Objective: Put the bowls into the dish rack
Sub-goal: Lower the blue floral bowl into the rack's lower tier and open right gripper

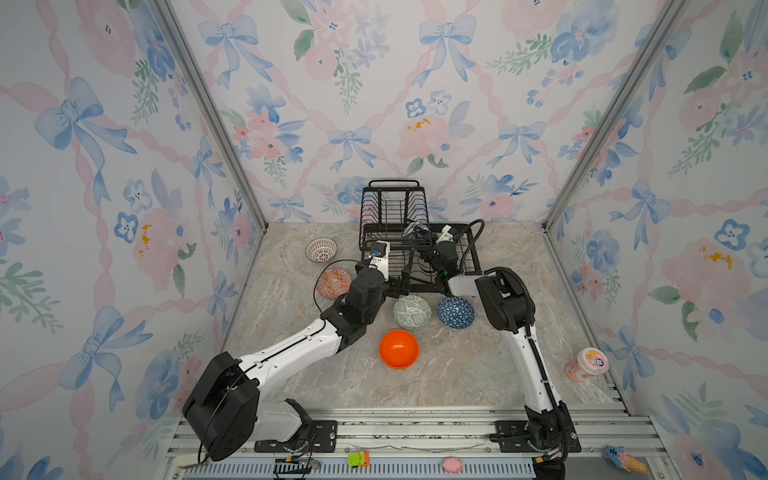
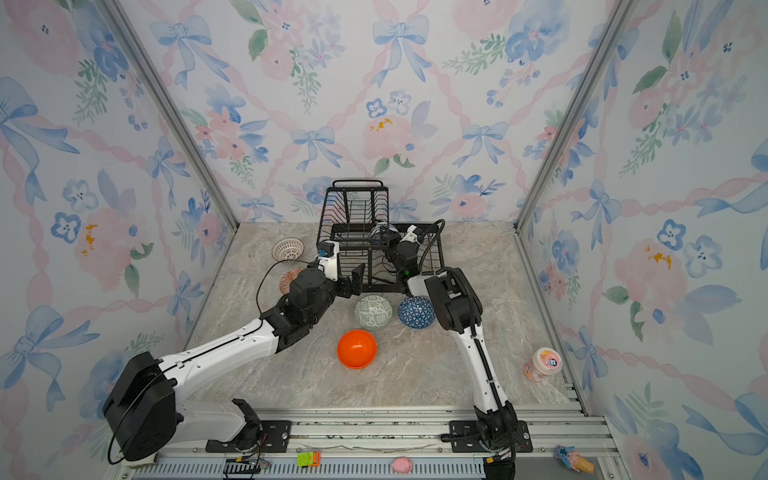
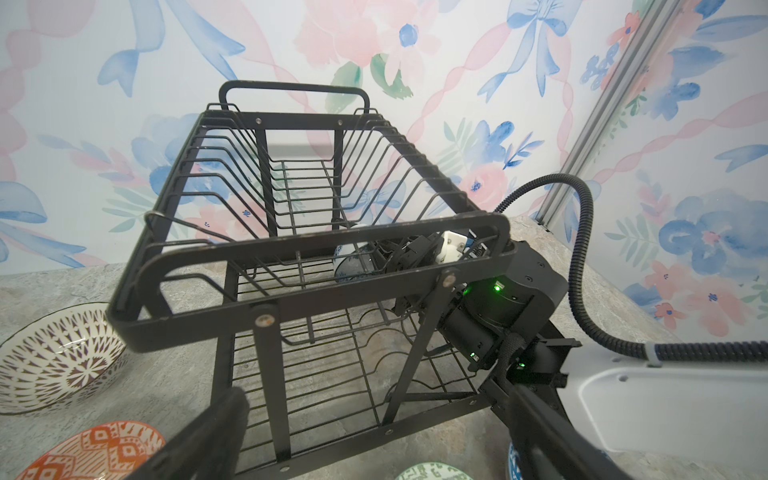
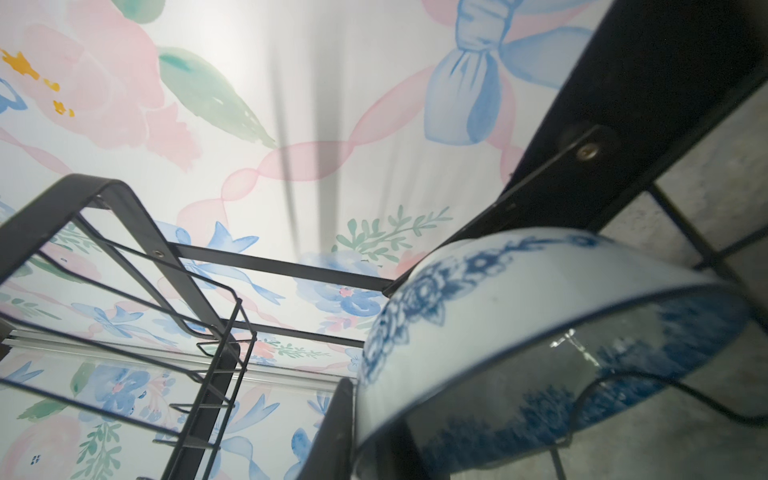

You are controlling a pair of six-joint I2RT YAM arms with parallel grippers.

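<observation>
Blue-and-white bowl (image 4: 519,324) leans just ahead of your right gripper (image 3: 388,257), pinched or not, unclear; retreat crookedly and it could roll off the dish rack (image 3: 316,245) wires; left gripper (image 1: 401,286) spread.

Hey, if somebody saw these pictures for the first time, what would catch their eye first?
The glossy orange bowl stands out, toward the front of the marble table. Behind it, the black wire dish rack sits at the back wall, with a blue-and-white bowl tilted inside it. Pastel bow-and-flower wallpaper covers every wall.
</observation>
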